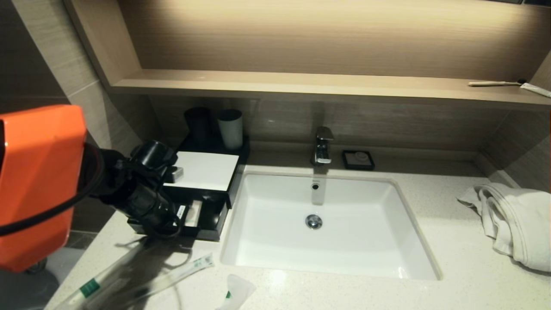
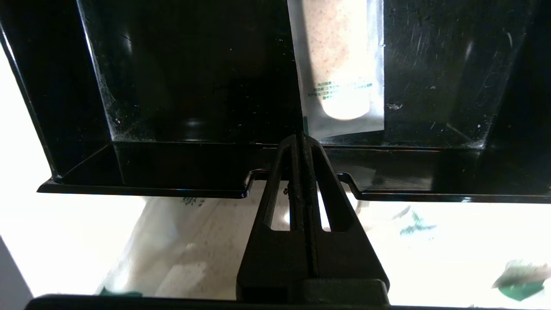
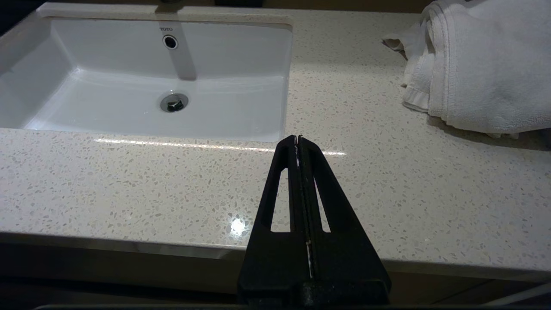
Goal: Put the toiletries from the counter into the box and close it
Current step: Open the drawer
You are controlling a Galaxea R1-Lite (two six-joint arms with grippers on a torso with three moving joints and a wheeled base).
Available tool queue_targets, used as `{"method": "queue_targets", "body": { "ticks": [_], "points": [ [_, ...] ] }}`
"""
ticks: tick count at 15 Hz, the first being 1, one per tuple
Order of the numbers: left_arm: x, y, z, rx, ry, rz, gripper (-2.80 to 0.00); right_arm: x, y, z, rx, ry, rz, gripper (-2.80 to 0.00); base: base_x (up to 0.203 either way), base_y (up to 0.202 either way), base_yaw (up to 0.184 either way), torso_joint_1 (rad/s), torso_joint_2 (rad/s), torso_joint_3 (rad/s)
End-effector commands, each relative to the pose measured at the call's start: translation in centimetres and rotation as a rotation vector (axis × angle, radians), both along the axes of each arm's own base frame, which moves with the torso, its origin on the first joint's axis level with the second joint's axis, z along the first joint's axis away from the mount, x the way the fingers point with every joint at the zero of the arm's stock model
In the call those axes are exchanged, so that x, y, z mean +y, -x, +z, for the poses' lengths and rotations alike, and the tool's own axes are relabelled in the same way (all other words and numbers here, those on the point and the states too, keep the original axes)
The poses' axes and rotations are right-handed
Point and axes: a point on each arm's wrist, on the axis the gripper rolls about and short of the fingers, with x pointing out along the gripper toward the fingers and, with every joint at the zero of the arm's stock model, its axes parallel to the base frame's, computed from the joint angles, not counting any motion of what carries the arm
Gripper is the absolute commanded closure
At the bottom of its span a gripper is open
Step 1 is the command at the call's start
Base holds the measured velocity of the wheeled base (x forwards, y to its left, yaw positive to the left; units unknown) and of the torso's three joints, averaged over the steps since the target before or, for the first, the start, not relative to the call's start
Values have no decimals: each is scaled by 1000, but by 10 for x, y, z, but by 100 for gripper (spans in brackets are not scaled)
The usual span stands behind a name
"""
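Near bench edge: long clear packets with green print (image 1: 142, 277) lay on the bench (image 1: 430, 267) in front of the box; a smaller crumpled packet (image 1: 236, 292) sat beside them, toward the sink.
Right claw (image 3: 298, 138): fingers pressed together, holding nothing, hovering over the bench's front edge between sink and towel; only its wrist view showed it.
Left claw (image 2: 301, 137): fingers pressed flat together, nothing between them, tips right at the notched front lip of the open box drawer.
Left arm (image 1: 146, 193): reached in over the box's near end.
Box (image 1: 211, 215): black, left of the sink, drawer pulled out toward the bench edge, white lid (image 1: 205, 170) on top.
In the drawer: one clear sachet with a beige item (image 2: 340, 69) lay in it, the black floor bare on both sides of it.
Sink (image 1: 400, 241): white, mid-bench, tap (image 1: 323, 146) behind it.
Towel (image 1: 514, 221): white, bunched at the right end.
Behind box: two cups (image 1: 230, 128), one dark, one pale.
Shelf (image 1: 301, 84): a toothbrush (image 1: 495, 83) at the far right.
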Motion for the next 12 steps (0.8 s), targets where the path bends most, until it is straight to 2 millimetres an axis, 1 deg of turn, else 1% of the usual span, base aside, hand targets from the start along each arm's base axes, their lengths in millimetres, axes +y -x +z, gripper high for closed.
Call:
{"method": "queue_targets", "body": {
  "ticks": [1,7,12],
  "points": [
    [1,3,1,16,-6,-1,0,0,0,0,0,0,0,0,0,0,0,0,0,0],
    [2,10,5,40,-14,-11,0,0,0,0,0,0,0,0,0,0,0,0,0,0],
    [4,22,11,61,-19,-15,0,0,0,0,0,0,0,0,0,0,0,0,0,0]
  ]
}}
